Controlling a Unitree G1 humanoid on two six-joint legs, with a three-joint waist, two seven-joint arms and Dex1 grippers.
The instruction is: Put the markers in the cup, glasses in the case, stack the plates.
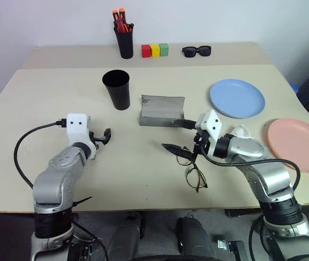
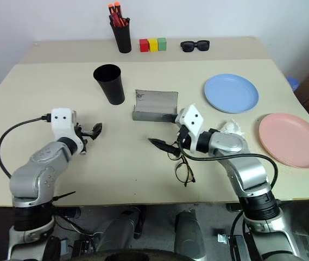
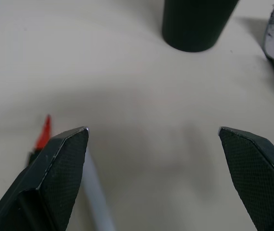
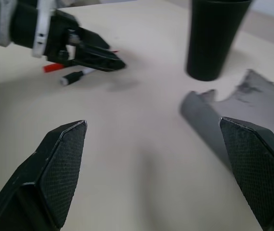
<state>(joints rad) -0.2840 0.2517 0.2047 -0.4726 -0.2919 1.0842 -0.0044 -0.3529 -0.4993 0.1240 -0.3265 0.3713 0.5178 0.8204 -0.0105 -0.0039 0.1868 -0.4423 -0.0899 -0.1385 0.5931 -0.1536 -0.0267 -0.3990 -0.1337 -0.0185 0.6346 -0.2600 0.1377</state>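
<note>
Left gripper (image 1: pixel 104 136): fingers apart, empty, over red and white slim markers (image 4: pixel 68 73) at table left. Right gripper (image 1: pixel 178 137): fingers apart, empty, above thin wire-frame glasses (image 1: pixel 196 175), near side of open grey fabric case (image 1: pixel 162 110). Tall black tapered cup (image 1: pixel 117 89) far-left of case. Light blue plate (image 1: pixel 237 98) and pale pink plate (image 1: pixel 298 143) right, apart, unstacked.
</note>
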